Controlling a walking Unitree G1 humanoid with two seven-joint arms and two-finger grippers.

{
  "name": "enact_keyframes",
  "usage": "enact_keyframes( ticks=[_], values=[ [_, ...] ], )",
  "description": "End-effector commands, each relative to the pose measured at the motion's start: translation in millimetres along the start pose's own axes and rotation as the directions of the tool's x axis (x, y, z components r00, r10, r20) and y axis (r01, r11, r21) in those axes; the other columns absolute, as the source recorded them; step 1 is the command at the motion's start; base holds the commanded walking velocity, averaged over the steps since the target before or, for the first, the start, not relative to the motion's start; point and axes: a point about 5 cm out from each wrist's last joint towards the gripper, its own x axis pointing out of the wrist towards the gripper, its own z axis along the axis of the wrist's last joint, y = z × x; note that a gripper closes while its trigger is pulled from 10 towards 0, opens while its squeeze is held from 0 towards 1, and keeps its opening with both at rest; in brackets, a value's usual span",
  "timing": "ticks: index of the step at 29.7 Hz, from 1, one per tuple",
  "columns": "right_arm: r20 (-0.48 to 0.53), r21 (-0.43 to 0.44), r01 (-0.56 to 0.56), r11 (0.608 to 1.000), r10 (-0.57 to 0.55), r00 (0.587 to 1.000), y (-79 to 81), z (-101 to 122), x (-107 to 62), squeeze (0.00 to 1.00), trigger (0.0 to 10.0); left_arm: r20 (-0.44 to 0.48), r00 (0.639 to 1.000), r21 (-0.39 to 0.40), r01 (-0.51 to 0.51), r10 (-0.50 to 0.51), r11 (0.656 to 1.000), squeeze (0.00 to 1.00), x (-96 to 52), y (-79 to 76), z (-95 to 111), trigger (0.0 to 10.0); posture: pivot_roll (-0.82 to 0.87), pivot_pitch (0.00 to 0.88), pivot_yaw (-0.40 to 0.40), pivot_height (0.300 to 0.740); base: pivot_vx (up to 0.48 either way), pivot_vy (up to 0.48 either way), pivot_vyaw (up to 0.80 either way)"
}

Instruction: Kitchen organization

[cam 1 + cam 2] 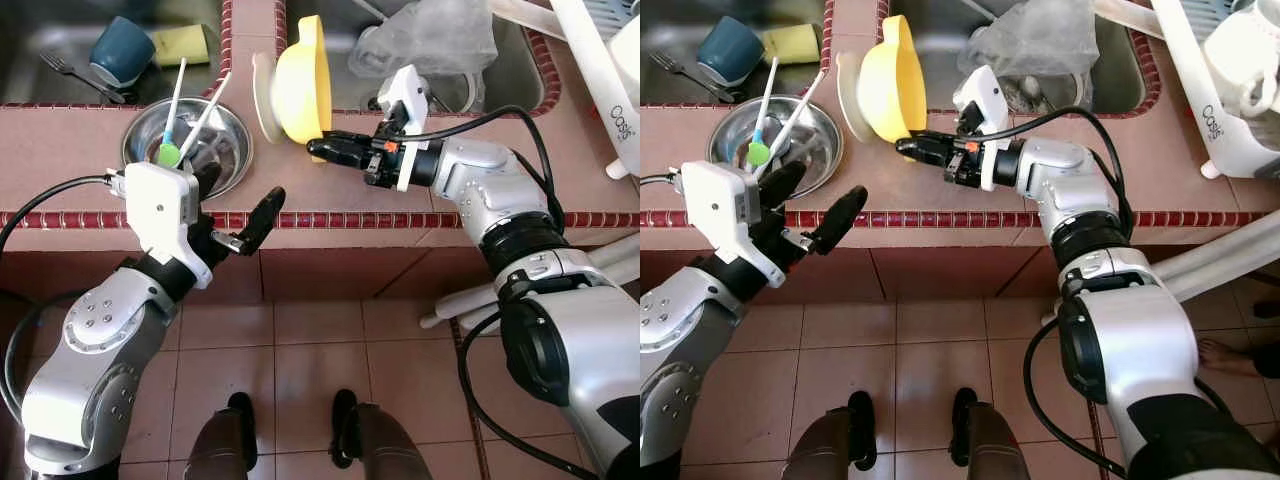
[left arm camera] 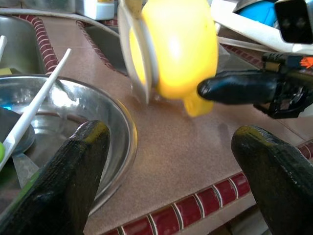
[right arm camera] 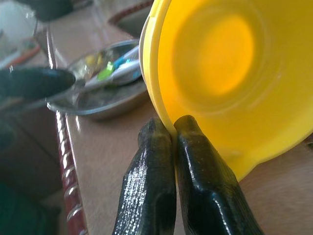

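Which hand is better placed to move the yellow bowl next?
Right. The right hand is already shut on the rim of the bowl, while the left hand hangs open beside the counter edge.

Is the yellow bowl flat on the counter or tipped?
Tipped on edge. The yellow bowl is held up on edge, with the right gripper shut on its rim.

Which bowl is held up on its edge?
The yellow bowl, pinched at its rim by the right hand. The metal bowl sits flat on the counter, holding utensils.
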Motion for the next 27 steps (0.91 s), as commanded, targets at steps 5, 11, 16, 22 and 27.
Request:
enact_keyframes(
  ticks=[5, 11, 16, 22, 27],
  values=[
    [0.187, -0.049, 0.084, 0.995, -0.073, 0.98, -12.6, 42.3, -13.8, 0.0, 0.0, 0.025, 1.0, -0.007, -0.003, 0.003, 1.0, 0.0, 6.0, 4.7, 1.4, 10.0, 0.09, 0.326, -0.084, 0.74, 0.0, 0.0, 0.0],
    [0.303, -0.078, 0.182, 0.98, -0.151, 0.941, -14.2, 53.2, -18.9, 0.0, 4.0, 0.044, 0.999, 0.01, -0.025, 0.025, 1.0, 0.0, 17.7, 11.1, 1.5, 10.0, 0.09, 0.265, -0.075, 0.74, 0.0, 0.0, 0.0],
    [0.401, -0.047, 0.311, 0.949, -0.267, 0.876, -12.7, 51.0, -21.8, 0.0, 10.0, 0.069, 0.993, 0.013, -0.094, 0.093, 0.995, 0.0, 28.0, 22.3, 3.1, 10.0, 0.09, 0.196, -0.07, 0.74, 0.0, 0.0, 0.0],
    [0.439, -0.018, 0.403, 0.915, -0.355, 0.825, -4.4, 39.1, -21.7, 0.0, 10.0, 0.078, 0.987, -0.004, -0.141, 0.141, 0.99, 0.0, 34.8, 28.3, 0.5, 10.0, 0.08, 0.15, -0.06, 0.74, 0.0, 0.0, 0.0],
    [0.486, 0.036, 0.594, 0.803, -0.534, 0.692, 3.1, 24.1, -33.8, 0.0, 10.0, 0.067, 0.975, 0.008, -0.215, 0.214, 0.977, 0.0, 40.0, 29.5, -10.0, 10.0, 0.08, 0.119, -0.044, 0.74, 0.0, 0.0, 0.0]
  ],
)
